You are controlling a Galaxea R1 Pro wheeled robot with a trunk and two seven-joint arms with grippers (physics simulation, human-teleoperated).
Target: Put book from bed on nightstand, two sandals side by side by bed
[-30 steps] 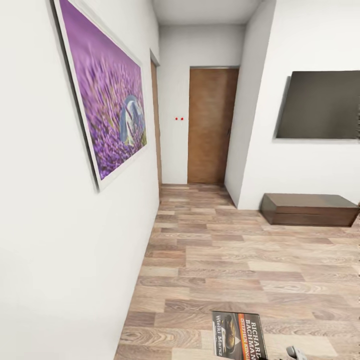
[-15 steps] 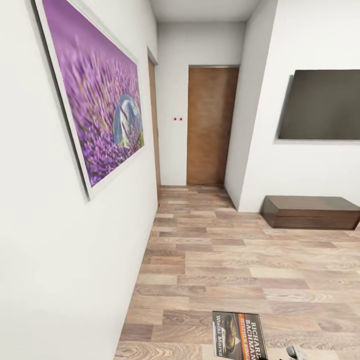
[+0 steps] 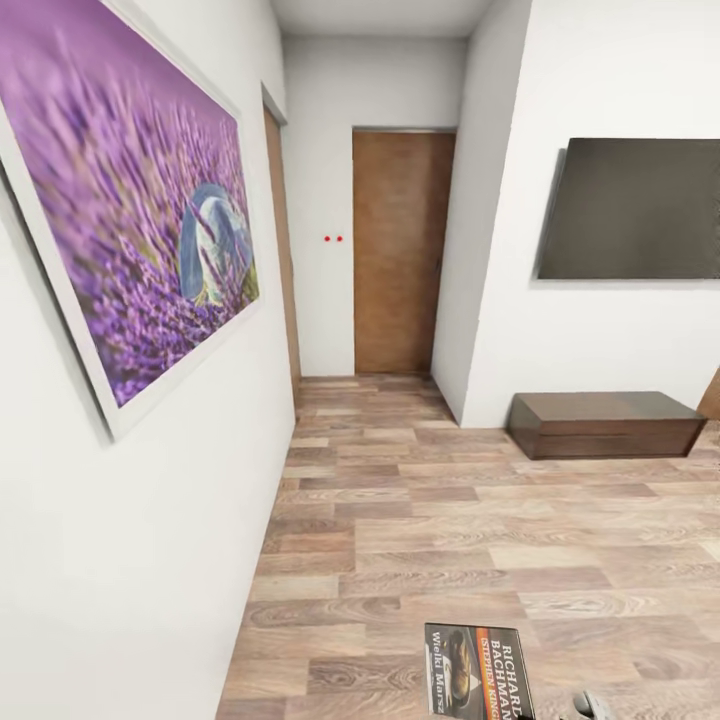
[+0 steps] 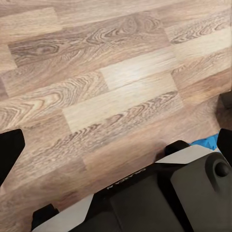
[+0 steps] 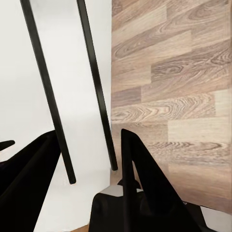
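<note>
1. The floor is wood-grain plank with a soft sheen.
2. The walls look smooth and matt white.
3. The door is matt brown wood.
4. The low cabinet is dark wood with a faintly glossy top.
5. The book has a glossy printed paper cover.
6. The wall screen is dull dark grey.

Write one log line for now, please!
book: low in head view, over floor | left gripper: open | right gripper: unclear | cabinet: ahead right
</note>
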